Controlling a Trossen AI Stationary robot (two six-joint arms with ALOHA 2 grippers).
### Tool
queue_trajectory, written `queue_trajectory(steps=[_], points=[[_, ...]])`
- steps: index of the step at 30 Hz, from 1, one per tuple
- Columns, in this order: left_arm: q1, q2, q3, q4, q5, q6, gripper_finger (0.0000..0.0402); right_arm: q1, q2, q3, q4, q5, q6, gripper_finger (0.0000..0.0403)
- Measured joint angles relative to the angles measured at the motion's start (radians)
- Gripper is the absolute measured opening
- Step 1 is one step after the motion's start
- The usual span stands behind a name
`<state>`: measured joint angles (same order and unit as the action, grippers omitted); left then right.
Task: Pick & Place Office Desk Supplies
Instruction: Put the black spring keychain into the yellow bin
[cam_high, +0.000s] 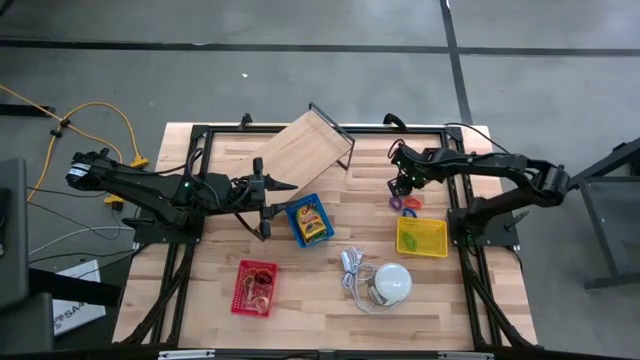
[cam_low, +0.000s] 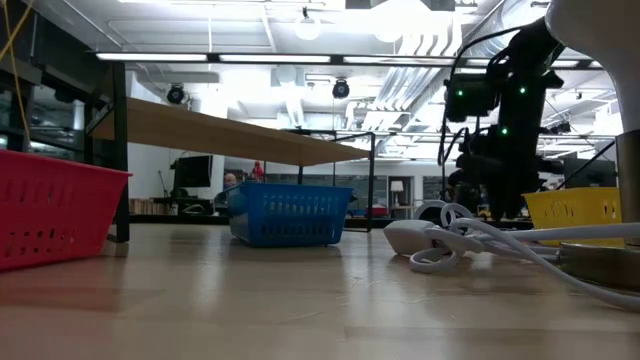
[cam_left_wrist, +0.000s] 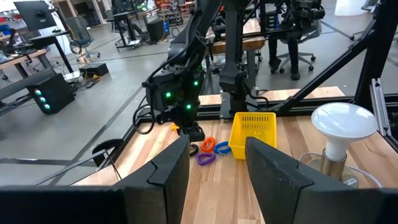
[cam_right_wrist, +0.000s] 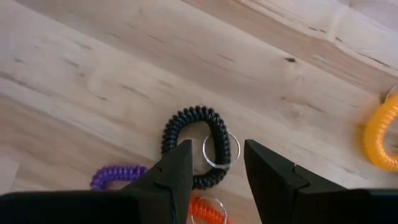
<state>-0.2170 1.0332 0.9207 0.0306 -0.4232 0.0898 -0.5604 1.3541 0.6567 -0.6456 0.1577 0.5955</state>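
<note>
**Now: coil bands near the table's right edge**

Counted: five loose spiral plastic coil bands — black (cam_right_wrist: 194, 146), purple (cam_right_wrist: 115, 176), orange (cam_right_wrist: 208, 210), yellow (cam_right_wrist: 380, 134), blue. Three mesh baskets: red (cam_high: 254, 287), blue (cam_high: 309, 220), yellow (cam_high: 421, 237). Right hand (cam_right_wrist: 214, 163) apart, above black coil; left hand (cam_left_wrist: 214, 163) apart.

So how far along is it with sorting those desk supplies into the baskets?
Done: the red basket and blue basket already hold items. In hand: the open right gripper hangs over the black coil, gripping nothing. Left: the purple coil and orange coil lie loose beside the yellow basket. The left gripper waits open.
</note>
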Motion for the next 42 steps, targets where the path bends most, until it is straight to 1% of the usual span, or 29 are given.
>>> queue_trajectory(steps=[8,15,36,42], points=[[0.000,0.000,0.000,0.000,0.000,0.000,0.0150,-0.025,0.049,0.000,0.035,-0.003,-0.017,0.0133],[0.000,0.000,0.000,0.000,0.000,0.000,0.0150,-0.026,0.078,0.000,0.034,-0.004,-0.017,0.0133],[0.000,0.000,0.000,0.000,0.000,0.000,0.0150,-0.025,0.079,0.000,-0.006,-0.001,-0.017,0.0133],[0.000,0.000,0.000,0.000,0.000,0.000,0.0150,-0.025,0.079,0.000,-0.009,-0.017,-0.017,0.0133]])
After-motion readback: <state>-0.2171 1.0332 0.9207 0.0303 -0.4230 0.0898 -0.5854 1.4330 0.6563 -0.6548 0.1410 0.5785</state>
